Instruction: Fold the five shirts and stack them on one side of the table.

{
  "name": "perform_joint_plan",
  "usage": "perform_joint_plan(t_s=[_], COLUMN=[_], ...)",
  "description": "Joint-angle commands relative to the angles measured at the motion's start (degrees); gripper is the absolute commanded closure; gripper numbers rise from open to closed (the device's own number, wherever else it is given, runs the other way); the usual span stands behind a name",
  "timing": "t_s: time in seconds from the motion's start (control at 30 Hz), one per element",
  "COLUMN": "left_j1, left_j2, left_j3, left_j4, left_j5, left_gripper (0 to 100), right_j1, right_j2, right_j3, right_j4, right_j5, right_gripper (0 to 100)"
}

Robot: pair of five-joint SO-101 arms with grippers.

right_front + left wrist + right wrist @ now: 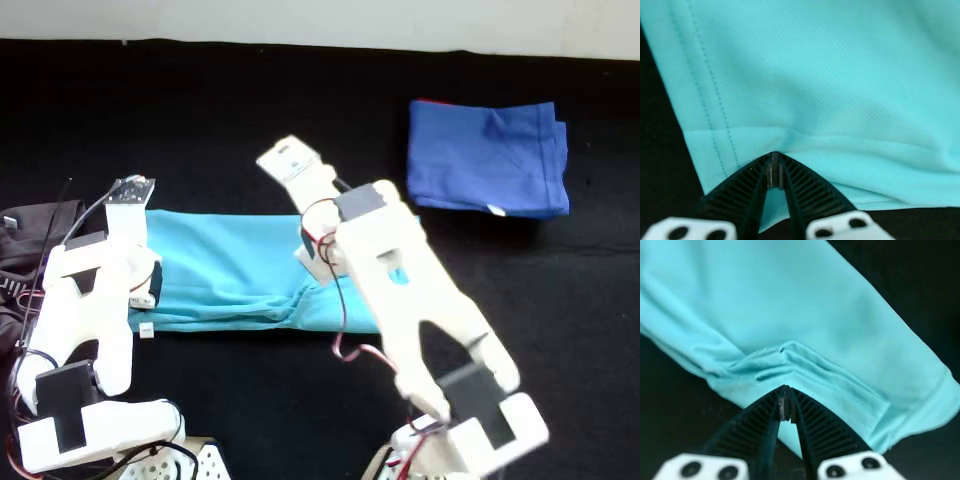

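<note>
Our left gripper point(775, 172) pinches tight on a hemmed edge of the turquoise shirt point(235, 265); our right gripper point(785, 405) is clamped on a bunched fold of it. The shirt lies as a long band on the black table point(200, 100), close to the folded blue shirt point(487, 158).

We see bright, even overhead light; the white arms point(400, 290) glare against the black table point(200, 110), shadows faint.
</note>
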Motion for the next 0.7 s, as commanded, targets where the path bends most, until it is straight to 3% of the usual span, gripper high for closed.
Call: perform_joint_plan(t_s=[0.0, 0.13, 0.3, 0.37, 0.5, 0.67], left_j1=[-0.8, -1.9, -2.0, -2.2, -6.5, -10.7], left_j2=[-1.7, -10.0, -22.5, -25.4, -22.3, -8.0], left_j3=[-0.3, -2.6, -5.2, -6.2, -8.1, -14.6], left_j4=[-0.7, 9.1, 18.0, 18.7, 16.0, 12.0], left_j5=[-0.5, -0.5, -0.5, -0.4, -0.4, -0.6], left_gripper=[99, 99, 99, 97, 82, 81], right_j1=[0.6, 4.0, 10.0, 11.9, 13.9, 18.0], right_j2=[-7.7, -10.9, -11.7, -11.7, -11.9, -17.5], right_j3=[-0.3, -0.3, -0.3, -0.3, -0.3, 0.1], right_j4=[2.8, 6.3, 10.8, 11.7, 15.9, 18.8], right_j5=[-0.4, -0.3, -0.3, -0.2, 2.3, 5.2], right_gripper=[99.0, 98.3, 87.7, 85.8, 85.8, 85.8])
